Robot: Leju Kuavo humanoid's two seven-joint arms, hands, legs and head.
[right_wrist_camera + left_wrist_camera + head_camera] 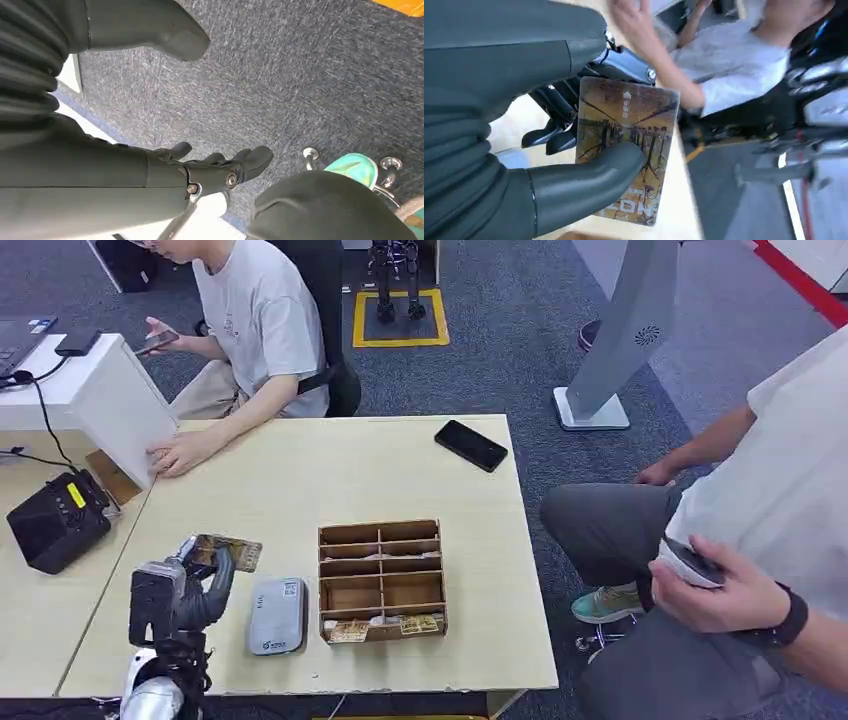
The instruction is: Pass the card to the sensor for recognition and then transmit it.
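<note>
Holding the brown printed card (pixel 626 150) pinched between thumb and fingers, the left hand (pixel 185 585) hovers just beside the grey card reader (pixel 277 616): pickup done, sensing and handover outstanding; right hand (pixel 215 167) hangs empty, fingers apart.

Left hand (pixel 190 585) holds card (pixel 232 552) beside grey sensor (pixel 277 616).

Even bright indoor light, soft faint shadows on the table (pixel 400 470), head view sharp, left wrist view background motion-blurred, card (pixel 626 145) sharper, carpet (pixel 300 90) slightly soft.
</note>
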